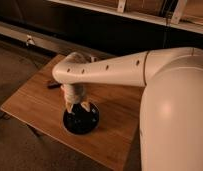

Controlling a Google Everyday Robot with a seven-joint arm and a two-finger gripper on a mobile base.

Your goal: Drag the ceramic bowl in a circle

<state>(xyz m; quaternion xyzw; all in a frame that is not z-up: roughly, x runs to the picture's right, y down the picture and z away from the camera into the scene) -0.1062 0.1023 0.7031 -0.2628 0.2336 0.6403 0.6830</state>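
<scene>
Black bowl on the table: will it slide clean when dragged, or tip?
Probably slides: glossy bowl on smooth wooden table. Shallow and wide, so unlikely to tip. Hand sits over its far rim, so it might pivot.

High camera looks down the arm (110, 70) to pincer (77, 106) at ceramic bowl (83, 123).

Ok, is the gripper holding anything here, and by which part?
Nothing: the gripper is part open above the ceramic bowl on the wooden table, and does not clamp the rim.
</scene>
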